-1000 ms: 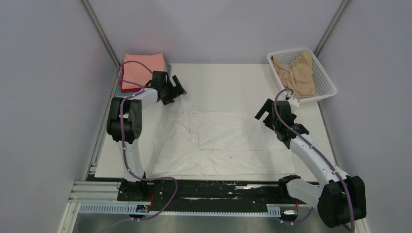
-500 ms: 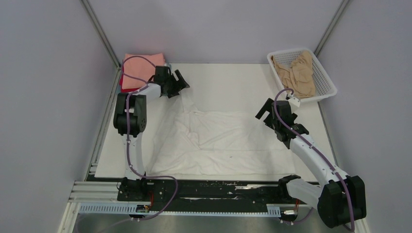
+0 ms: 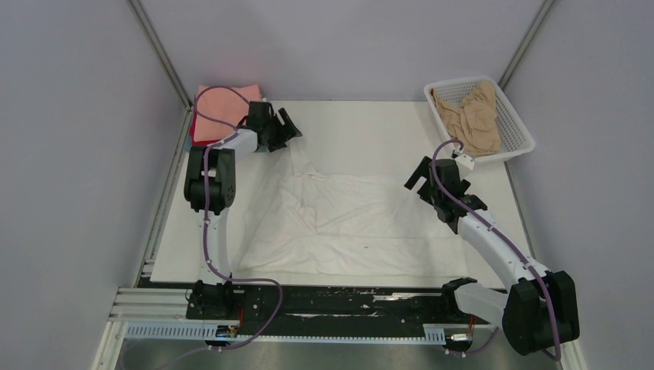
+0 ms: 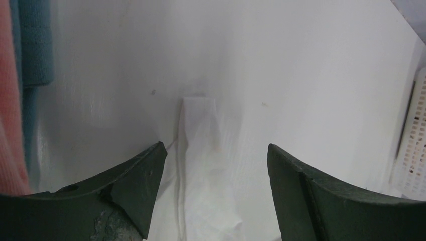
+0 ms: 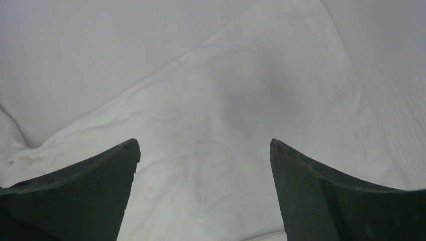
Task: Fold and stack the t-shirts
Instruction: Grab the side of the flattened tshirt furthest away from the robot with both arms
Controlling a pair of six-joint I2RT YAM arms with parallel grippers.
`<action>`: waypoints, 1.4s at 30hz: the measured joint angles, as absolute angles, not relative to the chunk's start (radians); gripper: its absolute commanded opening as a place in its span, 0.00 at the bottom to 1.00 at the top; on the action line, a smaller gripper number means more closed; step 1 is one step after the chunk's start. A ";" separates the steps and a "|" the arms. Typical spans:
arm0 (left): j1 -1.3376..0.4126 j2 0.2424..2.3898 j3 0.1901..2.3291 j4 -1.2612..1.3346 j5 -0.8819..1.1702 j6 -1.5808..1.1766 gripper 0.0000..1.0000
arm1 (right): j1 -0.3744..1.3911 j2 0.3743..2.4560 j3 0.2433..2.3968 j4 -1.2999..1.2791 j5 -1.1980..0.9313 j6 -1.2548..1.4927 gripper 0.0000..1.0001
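White t-shirt [image 3: 362, 220]: spread across the middle of the table [image 3: 370, 131], rumpled, with creases running through its left half.
Sleeve [image 4: 198, 130]: drawn out in a narrow strip toward the far left, its end lying flat on the table.
Left gripper [image 3: 287, 129]: at the far left, low over that sleeve – fingers apart, the strip lying in the gap between them; neither finger is visibly pressing on the cloth.
Right gripper [image 3: 414, 176]: over the right part of the white t-shirt, fingers spread wide, only cloth beneath them and nothing held.
Folded stack [image 3: 224, 108]: in the far-left corner, just beside the left gripper – salmon-pink t-shirt [image 4: 7, 100] on top, a grey-blue t-shirt [image 4: 35, 45] showing at the edge in the left wrist view.
Tan t-shirt [image 3: 472, 116]: bunched, unfolded, inside the basket.
Basket [image 3: 515, 116]: white mesh, at the far-right corner of the table, well apart from the left gripper but close to the right one.
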State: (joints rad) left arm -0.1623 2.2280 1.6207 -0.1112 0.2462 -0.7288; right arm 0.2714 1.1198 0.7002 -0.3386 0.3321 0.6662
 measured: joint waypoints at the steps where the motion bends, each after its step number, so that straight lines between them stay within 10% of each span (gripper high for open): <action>1: -0.163 2.228 1.621 -0.114 0.245 -0.729 0.82 | 0.271 1.120 0.700 -0.339 0.332 0.666 1.00; 24: -0.194 2.158 1.506 -0.069 0.259 -0.726 0.80 | 0.267 1.125 0.691 -0.331 0.336 0.651 1.00; 32: -0.207 2.190 1.598 -0.118 0.216 -0.706 0.49 | 0.267 1.125 0.685 -0.331 0.336 0.646 1.00; 42: -0.214 2.267 1.684 -0.199 0.193 -0.676 0.46 | 0.262 1.117 0.684 -0.331 0.339 0.641 1.00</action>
